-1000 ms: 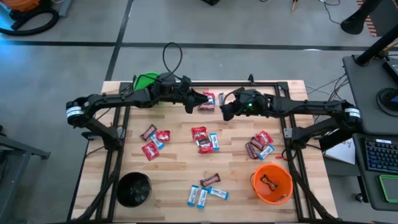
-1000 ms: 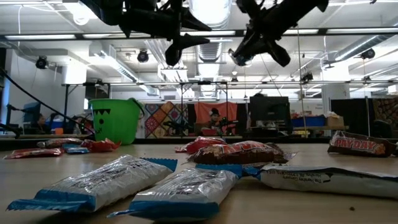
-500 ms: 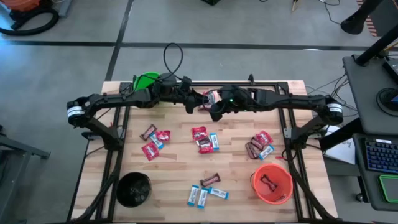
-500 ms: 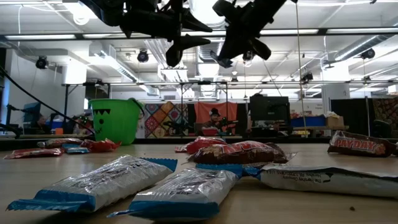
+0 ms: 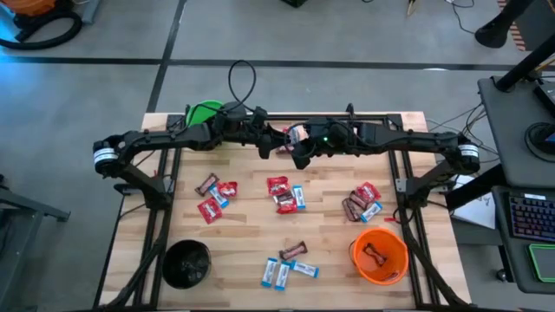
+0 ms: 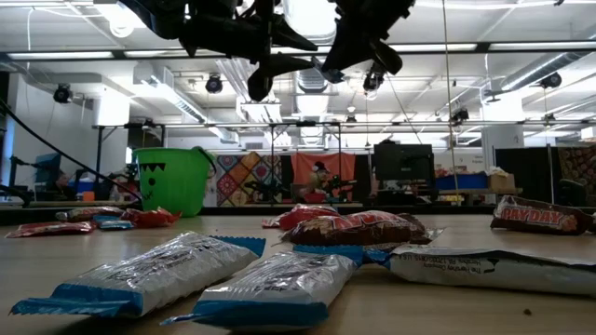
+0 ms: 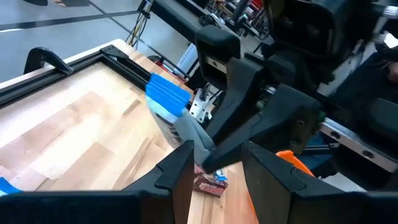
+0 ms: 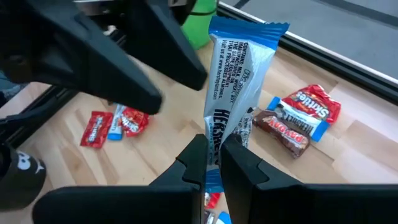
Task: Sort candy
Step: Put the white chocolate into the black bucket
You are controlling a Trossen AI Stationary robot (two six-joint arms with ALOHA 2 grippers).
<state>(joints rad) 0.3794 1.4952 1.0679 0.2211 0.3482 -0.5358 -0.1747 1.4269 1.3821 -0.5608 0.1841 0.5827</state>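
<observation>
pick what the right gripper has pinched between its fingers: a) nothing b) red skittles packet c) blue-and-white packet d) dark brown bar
c: in the right wrist view the right gripper is closed on the lower end of a blue-and-white packet, which stands up above the table.

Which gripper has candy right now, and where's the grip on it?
The right gripper pinches the blue-and-white wrapped candy packet at one end. The left gripper is open near it and holds nothing.

green bucket [image 5: 205, 112], black bucket [image 5: 186, 263], orange bucket [image 5: 380, 256]
</observation>
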